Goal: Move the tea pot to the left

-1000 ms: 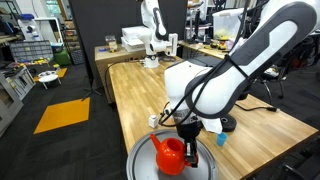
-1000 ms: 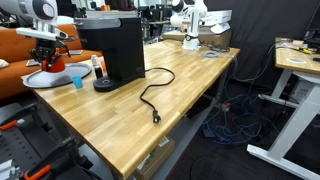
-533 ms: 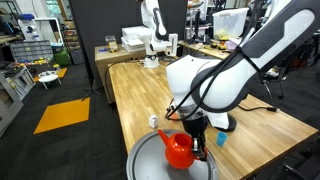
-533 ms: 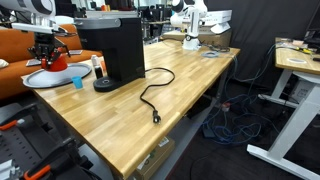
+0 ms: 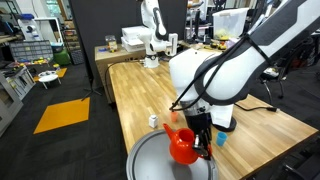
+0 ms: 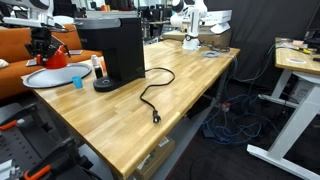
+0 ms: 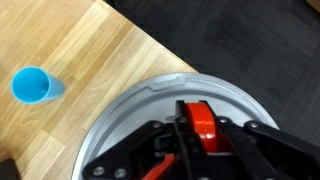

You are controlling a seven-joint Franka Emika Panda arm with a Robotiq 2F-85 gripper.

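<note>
The glossy red-orange tea pot hangs in my gripper, lifted above the round grey tray at the table's near end. In the wrist view my gripper is shut on the pot's red loop handle, with the tray's rim below. In an exterior view the tea pot shows small at the far left, held by the gripper above the tray.
A small blue cup stands on the wooden table beside the tray, also in both exterior views. A black coffee machine and a black cable lie on the table. A small white item stands near the tray.
My gripper has lifted the tea pot up off the tray and carried it slightly sideways; the arm has risen with it.
</note>
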